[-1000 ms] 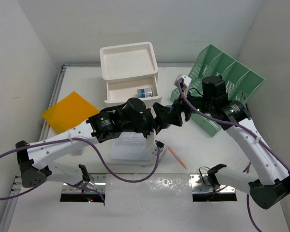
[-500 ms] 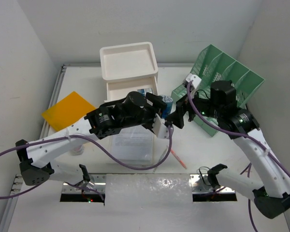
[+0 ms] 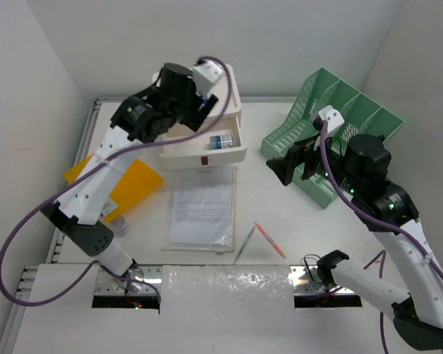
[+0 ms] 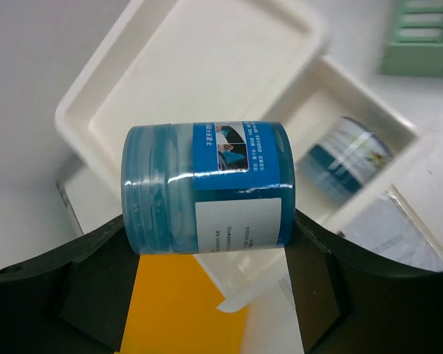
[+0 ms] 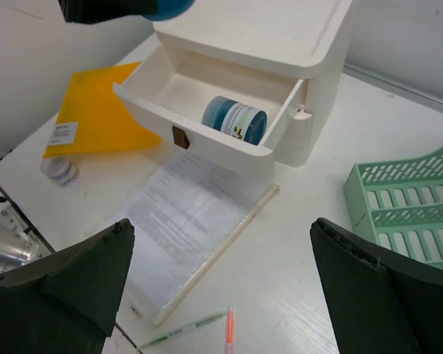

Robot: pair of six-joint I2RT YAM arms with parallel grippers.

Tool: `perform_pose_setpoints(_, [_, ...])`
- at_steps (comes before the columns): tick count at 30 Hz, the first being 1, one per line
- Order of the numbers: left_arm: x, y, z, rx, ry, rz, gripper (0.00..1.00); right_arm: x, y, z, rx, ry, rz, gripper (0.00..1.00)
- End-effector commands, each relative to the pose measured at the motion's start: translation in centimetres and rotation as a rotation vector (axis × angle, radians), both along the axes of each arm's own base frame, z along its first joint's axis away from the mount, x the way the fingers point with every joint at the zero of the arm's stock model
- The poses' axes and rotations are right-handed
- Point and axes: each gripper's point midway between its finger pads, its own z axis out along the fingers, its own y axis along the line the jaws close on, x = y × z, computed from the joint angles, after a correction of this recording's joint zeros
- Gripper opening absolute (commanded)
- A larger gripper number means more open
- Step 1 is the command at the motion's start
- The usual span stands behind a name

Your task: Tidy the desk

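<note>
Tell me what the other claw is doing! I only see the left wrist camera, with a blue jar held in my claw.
Observer: The right claw is wide open and empty, hanging over the desk near the green rack.
Operator: Is there room in the drawer for my blue jar?
Observer: Looks so. It is pulled open and holds one other jar on its side, with bare floor beside it.
Operator: Anything lying loose?
Observer: A red pen and a paler pen lie on the desk by the paper sheet.
</note>
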Motion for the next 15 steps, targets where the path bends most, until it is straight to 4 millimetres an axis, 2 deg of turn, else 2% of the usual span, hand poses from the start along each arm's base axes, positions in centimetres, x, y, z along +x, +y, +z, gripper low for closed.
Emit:
perform_pose_setpoints(1, [0.5,4.1,-2.4,-0.189,0.188,0.293,0.00,1.5,0.1,0.4,0.043,0.007,-0.058,0.99])
perform_pose_setpoints(7, [2.7,6.7,-5.6,-0.306,0.322,0.366,0.00,2.0,0.2,-1.0,0.040,0.028,-0.071,0.99])
perform_pose_setpoints(9, [3.0,6.6,-6.4,-0.321,0.353,0.356,0.00,2.1,0.2,-1.5,0.035,0.036,-0.073,0.99])
perform_pose_setpoints(13, [2.3,5.5,-8.0,-0.339,0.411,0.291,0.00,2.8,0.6,-2.5,0.021,0.067,-0.074,0.99])
perform_pose_setpoints(15, [2.3,5.4,-7.9,-0.351,0.393,0.280,0.00,3.0,0.8,-2.8,0.023,0.075,-0.074,0.99])
